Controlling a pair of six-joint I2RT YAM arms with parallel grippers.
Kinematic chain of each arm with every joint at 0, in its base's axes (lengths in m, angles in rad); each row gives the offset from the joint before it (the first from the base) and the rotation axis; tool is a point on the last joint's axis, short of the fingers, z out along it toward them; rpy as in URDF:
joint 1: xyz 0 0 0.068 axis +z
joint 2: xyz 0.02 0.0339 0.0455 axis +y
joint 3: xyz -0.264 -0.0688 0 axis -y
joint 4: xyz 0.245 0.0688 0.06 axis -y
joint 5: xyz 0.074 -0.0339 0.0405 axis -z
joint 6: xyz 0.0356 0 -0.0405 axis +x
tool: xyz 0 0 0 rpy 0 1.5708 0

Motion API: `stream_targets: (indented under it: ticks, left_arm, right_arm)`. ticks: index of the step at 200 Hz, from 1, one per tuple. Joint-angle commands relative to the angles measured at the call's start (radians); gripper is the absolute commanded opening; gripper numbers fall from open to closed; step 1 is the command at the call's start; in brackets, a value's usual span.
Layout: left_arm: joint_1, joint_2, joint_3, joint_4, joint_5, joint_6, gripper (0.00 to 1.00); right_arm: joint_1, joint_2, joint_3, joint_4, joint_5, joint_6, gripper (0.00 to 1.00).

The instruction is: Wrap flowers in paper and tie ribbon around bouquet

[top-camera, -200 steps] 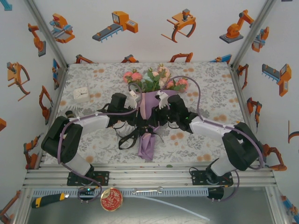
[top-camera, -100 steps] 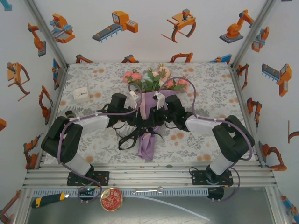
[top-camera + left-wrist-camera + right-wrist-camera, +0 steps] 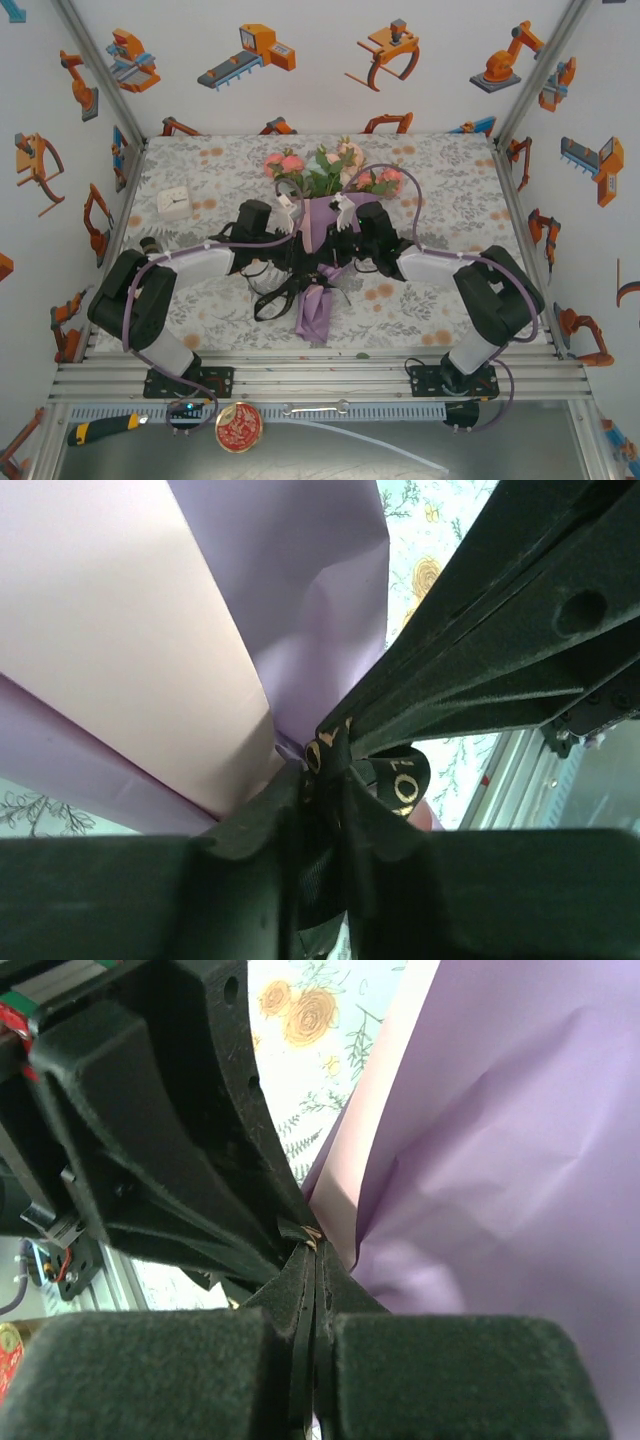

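At the bottom of the top view, on the metal shelf in front of the arm bases, lie a yellow-handled tool [image 3: 100, 428] and a round red disc [image 3: 238, 426]. Just above them, in the lower middle of the flowered tabletop [image 3: 450, 300], the paper [image 3: 315, 315] trails toward the camera as a lilac tail, with black loops of the ribbon [image 3: 272, 298] spilling to its left.

Both arms reach in to the narrow waist of the bouquet [image 3: 322, 225] at frame centre. In the right wrist view, the right end effector [image 3: 312, 1260] has its pads pressed together with a thin black edge of ribbon clamped between them, and lilac paper fills the right half of that frame. In the left wrist view, the left end effector [image 3: 325, 780] stands with its pads close on either side of gold-lettered ribbon. Whether they press on it I cannot tell.

Beyond the waist the lilac cone widens toward the upper middle of the frame, where the flowers [image 3: 325, 170] — pink and cream with green leaves — fan out. A small white box [image 3: 174, 202] sits well apart at the upper left of the tabletop.
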Motion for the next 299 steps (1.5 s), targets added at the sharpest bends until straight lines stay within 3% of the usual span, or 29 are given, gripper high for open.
stream_targets:
  ticks: [1, 25, 62, 77, 102, 134, 166, 182, 194, 211, 226, 251, 279, 299]
  left_arm:
    - [0.008, -0.129, -0.025, -0.017, -0.103, -0.063, 0.42]
    - [0.009, -0.306, -0.055, -0.144, -0.345, -0.193, 0.53]
    - [0.003, -0.522, -0.111, -0.447, -0.576, -0.317, 0.57]
    - [0.004, -0.600, -0.165, -0.520, -0.528, -0.348, 0.57]
    - [-0.031, -0.718, -0.289, -0.482, -0.309, -0.367, 0.57]
    - [-0.085, -0.761, -0.395, -0.403, -0.389, -0.452, 0.61]
    - [-0.092, -0.557, -0.368, -0.238, -0.368, -0.481, 0.62]
    - [-0.103, -0.424, -0.314, -0.220, -0.382, -0.504, 0.58]
    - [-0.118, -0.356, -0.282, -0.212, -0.388, -0.513, 0.49]
    - [-0.137, -0.329, -0.271, -0.211, -0.421, -0.526, 0.25]
    - [-0.136, -0.364, -0.260, -0.307, -0.523, -0.530, 0.00]
    - [-0.073, -0.450, -0.227, -0.526, -0.691, -0.496, 0.00]
    - [0.090, -0.478, -0.197, -0.623, -0.677, -0.459, 0.00]
    - [0.146, -0.473, -0.170, -0.670, -0.721, -0.439, 0.00]
  right_arm:
    - [-0.004, -0.108, -0.026, 0.027, 0.113, 0.015, 0.00]
    - [-0.004, -0.216, -0.085, 0.033, 0.171, 0.044, 0.00]
    - [-0.003, -0.243, -0.103, 0.035, 0.144, 0.077, 0.00]
    - [-0.003, -0.259, -0.101, 0.034, 0.156, 0.100, 0.00]
    - [-0.003, -0.274, -0.076, -0.022, 0.186, 0.100, 0.00]
    - [-0.003, -0.257, -0.052, -0.053, 0.164, 0.091, 0.00]
    - [0.000, -0.260, -0.052, -0.043, 0.181, 0.113, 0.00]
    - [0.000, -0.269, -0.052, -0.047, 0.189, 0.109, 0.00]
    - [0.002, -0.279, -0.054, -0.056, 0.194, 0.106, 0.00]
    - [0.002, -0.304, -0.057, -0.079, 0.225, 0.105, 0.00]
    - [0.000, -0.351, -0.062, -0.144, 0.345, 0.105, 0.00]
    - [-0.013, -0.437, -0.097, -0.262, 0.525, 0.089, 0.00]
    - [-0.033, -0.478, -0.155, -0.339, 0.580, 0.124, 0.00]
    - [-0.051, -0.504, -0.192, -0.427, 0.662, 0.192, 0.00]
